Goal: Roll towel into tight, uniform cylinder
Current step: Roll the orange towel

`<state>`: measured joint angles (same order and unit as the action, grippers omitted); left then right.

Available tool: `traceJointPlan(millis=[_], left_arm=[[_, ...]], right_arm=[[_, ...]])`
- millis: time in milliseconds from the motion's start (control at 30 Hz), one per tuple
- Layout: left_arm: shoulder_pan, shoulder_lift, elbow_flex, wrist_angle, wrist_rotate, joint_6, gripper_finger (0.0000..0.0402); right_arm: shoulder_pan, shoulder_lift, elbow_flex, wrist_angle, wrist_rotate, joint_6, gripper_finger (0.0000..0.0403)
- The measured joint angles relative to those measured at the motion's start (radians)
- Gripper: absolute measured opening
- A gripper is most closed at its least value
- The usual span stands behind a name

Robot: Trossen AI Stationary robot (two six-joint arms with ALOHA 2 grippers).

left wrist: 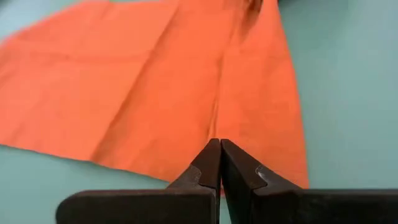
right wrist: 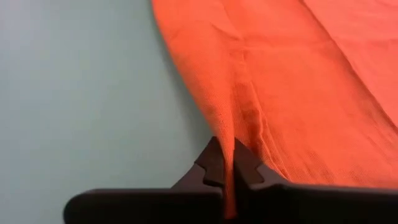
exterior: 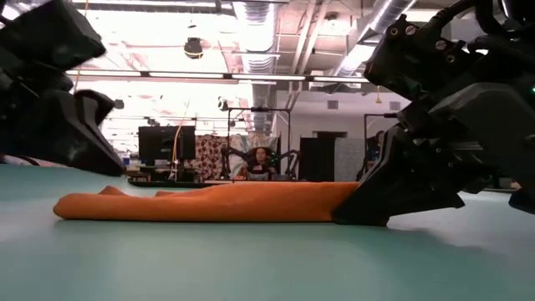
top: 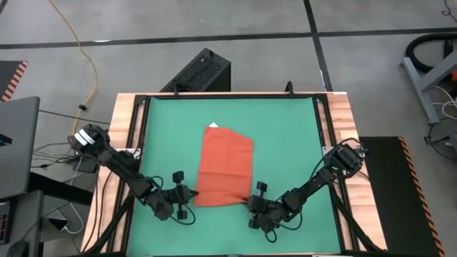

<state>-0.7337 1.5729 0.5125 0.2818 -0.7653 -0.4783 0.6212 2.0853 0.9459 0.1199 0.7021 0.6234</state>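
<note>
Down on the green mat (top: 285,135), the towel (top: 225,165) lay flat and unrolled, an orange-red cloth with its small white tag (top: 213,126) at the far edge, away from the arms. It sat near the middle of the mat, slightly skewed, with its near edge running between the two grippers.

At the near left corner of the towel, the left gripper (top: 190,197) hovered low over the mat. Its fingers (left wrist: 205,168) were pressed together, tips meeting at the cloth's edge; in the left wrist view the pictures did not show any cloth caught between them, so whether it actually held the towel could not be told.

At the near right corner, the right gripper (top: 251,203) was down at mat level. Its fingers (right wrist: 208,165) were closed on the towel's edge: in the right wrist view a thin ridge of orange cloth (right wrist: 230,143) ran into the narrow slot between the two tips and was drawn up into a small fold there.

From the low view, the towel (exterior: 209,203) appeared as a long, low orange strip on the mat (exterior: 251,259), with the right gripper's dark body (exterior: 418,180) bearing down on one end and a slight bump in the cloth at the other end.
</note>
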Motion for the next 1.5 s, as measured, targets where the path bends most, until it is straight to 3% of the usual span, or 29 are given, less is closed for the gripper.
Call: traceJointPlan(millis=[100, 367, 600, 733, 1033, 1233, 1500], left_arm=[[-0.021, 0.027, 0.001, 0.03, -0.046, 0.034, 0.0], [-0.034, 0.19, 0.003, 0.184, -0.034, 0.153, 0.0], [-0.024, 0.245, 0.004, 0.193, -0.005, 0.088, 0.0], [-0.021, 0.241, 0.005, 0.19, 0.059, 0.027, 0.0], [-0.012, 0.237, 0.008, 0.21, 0.277, -0.152, 0.0], [-0.013, 0.207, 0.006, 0.221, 0.326, -0.189, 0.0], [-0.015, 0.121, 0.003, 0.186, 0.395, -0.218, 0.0]], right_arm=[[0.0, 0.0, 0.0, 0.001, 0.0, -0.004, 0.0008], [0.004, 0.0, 0.0, 0.001, 0.003, -0.022, 0.001], [0.003, -0.041, -0.004, -0.014, -0.094, -0.006, 0.0009], [-0.02, -0.118, -0.006, -0.064, -0.21, 0.033, 0.0009], [-0.16, -0.257, -0.007, -0.186, -0.664, 0.31, 0.0009], [-0.263, -0.271, -0.008, -0.174, -0.847, 0.49, 0.0009], [-0.326, -0.271, -0.008, -0.063, -1.003, 0.537, 0.001]])
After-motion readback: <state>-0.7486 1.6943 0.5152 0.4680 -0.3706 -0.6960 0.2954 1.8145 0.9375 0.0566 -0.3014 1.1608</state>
